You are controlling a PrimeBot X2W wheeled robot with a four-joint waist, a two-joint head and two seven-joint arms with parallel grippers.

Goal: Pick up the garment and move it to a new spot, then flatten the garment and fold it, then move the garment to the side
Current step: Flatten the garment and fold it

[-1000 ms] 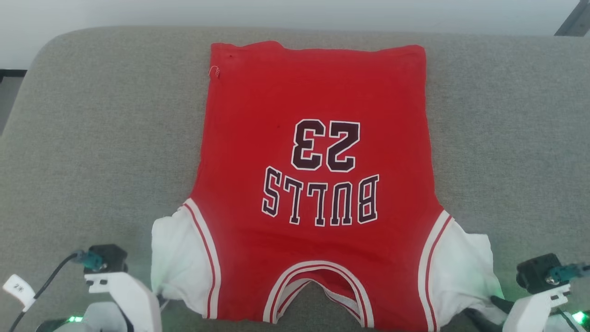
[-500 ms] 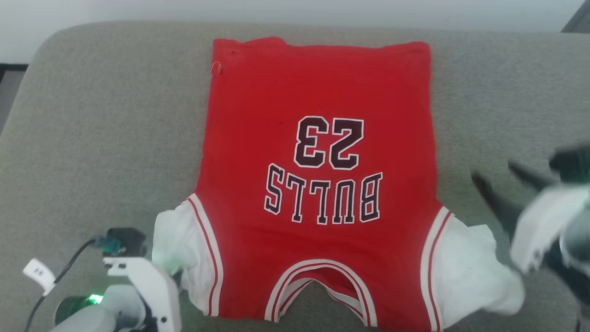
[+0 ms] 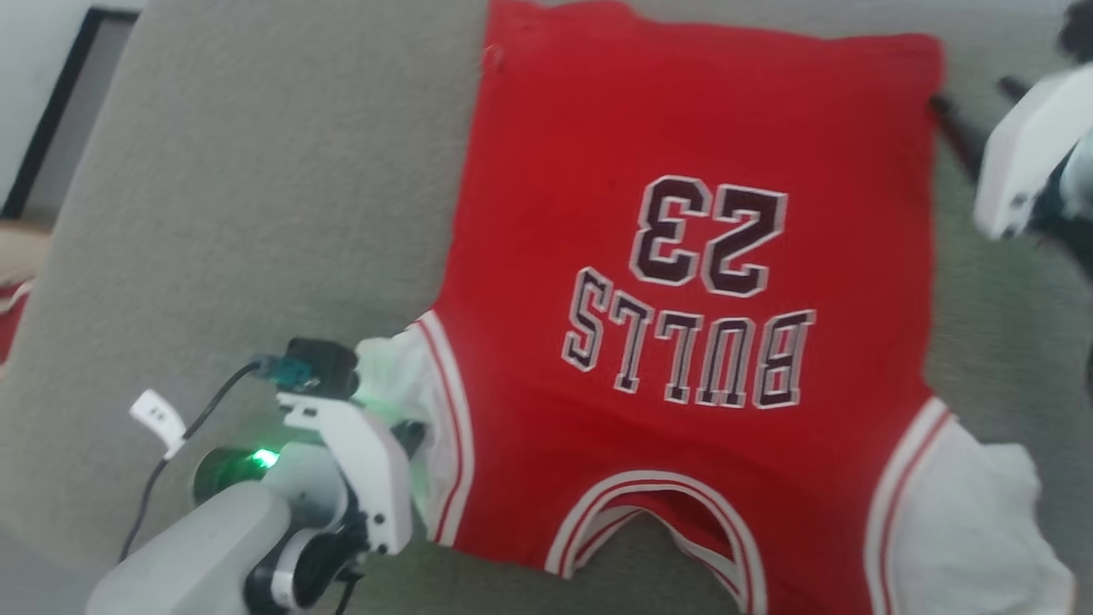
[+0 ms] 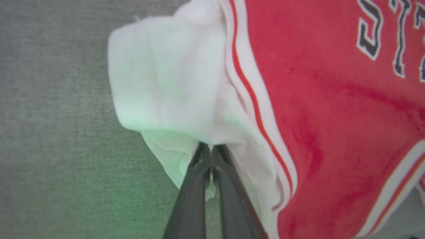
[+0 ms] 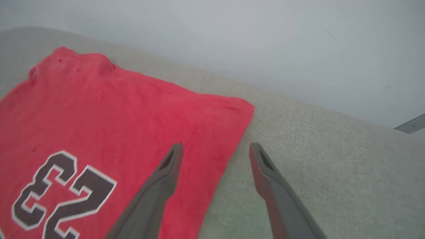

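I see grey woven upholstered surface (image 3: 213,213) across head feed, its corner rounded at upper left. Beyond that edge: pale wall (image 3: 34,51), then black slanted strip (image 3: 55,111) running down toward left border. Tan shape (image 3: 17,252) at far left, too blurred for me to identify. On right wrist feed same weave curves away under plain wall; dark grey angled bar (image 5: 411,124) at right border. Light soft, even. Faint green cast on weave in left wrist feed.
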